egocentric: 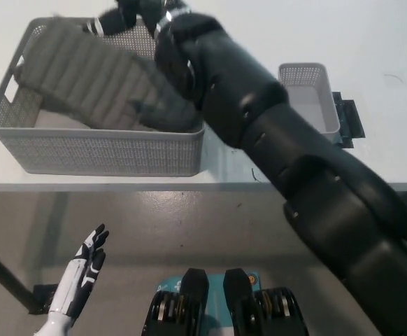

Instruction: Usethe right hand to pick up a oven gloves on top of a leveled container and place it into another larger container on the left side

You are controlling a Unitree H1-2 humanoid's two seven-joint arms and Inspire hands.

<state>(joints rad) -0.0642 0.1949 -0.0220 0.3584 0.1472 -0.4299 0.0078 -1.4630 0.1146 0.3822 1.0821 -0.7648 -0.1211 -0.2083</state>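
A grey quilted oven glove [95, 84] lies slanted and blurred inside the large grey mesh basket [98, 150] at the table's left, spanning most of its width. My black right hand [130, 17] hovers at the basket's far rim, right at the glove's upper edge. Blur hides whether it still has hold of the glove. The black arm stretches from the lower right across the table to that spot. The small grey container [308, 98] at the right holds nothing. My white left hand [77, 283] rests open at the lower left, below the table.
The small container sits on a black base [350, 115] on the white table [378, 49]. The table's front edge runs across the middle of the picture, with grey floor [210, 224] below it.
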